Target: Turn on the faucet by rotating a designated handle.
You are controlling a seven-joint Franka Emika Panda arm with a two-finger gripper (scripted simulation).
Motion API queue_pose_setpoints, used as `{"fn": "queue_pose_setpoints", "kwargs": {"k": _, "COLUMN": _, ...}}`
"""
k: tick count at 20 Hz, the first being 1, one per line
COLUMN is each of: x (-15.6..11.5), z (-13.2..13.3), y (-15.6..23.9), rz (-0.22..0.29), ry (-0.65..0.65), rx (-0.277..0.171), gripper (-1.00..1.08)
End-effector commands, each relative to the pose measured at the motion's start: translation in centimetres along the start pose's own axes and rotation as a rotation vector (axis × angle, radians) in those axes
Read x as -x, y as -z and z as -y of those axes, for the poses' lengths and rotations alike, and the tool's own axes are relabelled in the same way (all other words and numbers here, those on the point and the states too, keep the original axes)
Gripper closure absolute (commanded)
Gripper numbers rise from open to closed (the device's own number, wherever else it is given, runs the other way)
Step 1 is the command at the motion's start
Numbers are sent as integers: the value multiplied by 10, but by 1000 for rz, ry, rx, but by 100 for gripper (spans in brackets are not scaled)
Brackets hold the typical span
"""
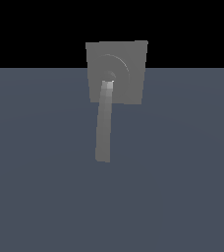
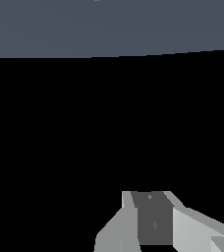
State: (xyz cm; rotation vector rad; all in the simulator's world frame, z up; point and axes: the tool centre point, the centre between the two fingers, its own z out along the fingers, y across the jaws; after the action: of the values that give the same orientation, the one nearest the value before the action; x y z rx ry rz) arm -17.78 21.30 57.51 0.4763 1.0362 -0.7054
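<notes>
In the exterior view the faucet (image 1: 131, 59) is a matte grey square plate with a raised round disc, standing upright at the far edge of the blue-grey floor. The handle (image 1: 104, 125), a long, slim, slightly curved light-grey bar, runs from the disc towards the camera and ends over the floor. No arm or gripper appears in that view. In the wrist view my gripper (image 2: 149, 197) appears only as grey finger parts pressed together with no gap between them, nothing held. Neither the faucet nor the handle shows in the wrist view.
A flat blue-grey floor (image 1: 182, 172) fills the lower part of the exterior view, with black void behind it. In the wrist view a band of the same floor (image 2: 109, 24) lies beyond the fingers, the remainder black.
</notes>
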Motion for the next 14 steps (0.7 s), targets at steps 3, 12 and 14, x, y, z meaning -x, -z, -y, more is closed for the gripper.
{"fn": "queue_pose_setpoints", "kwargs": {"k": 3, "x": -29, "z": -33, "y": 28, "rz": 124, "ry": 285, "rx": 109, "gripper": 108}}
{"fn": "queue_pose_setpoints", "kwargs": {"k": 12, "x": -126, "z": -79, "y": 75, "rz": 359, "ry": 896, "rx": 282, "gripper": 108}}
{"fn": "queue_pose_setpoints", "kwargs": {"k": 14, "x": -154, "z": -84, "y": 82, "rz": 408, "ry": 1038, "rx": 314, "gripper": 108}}
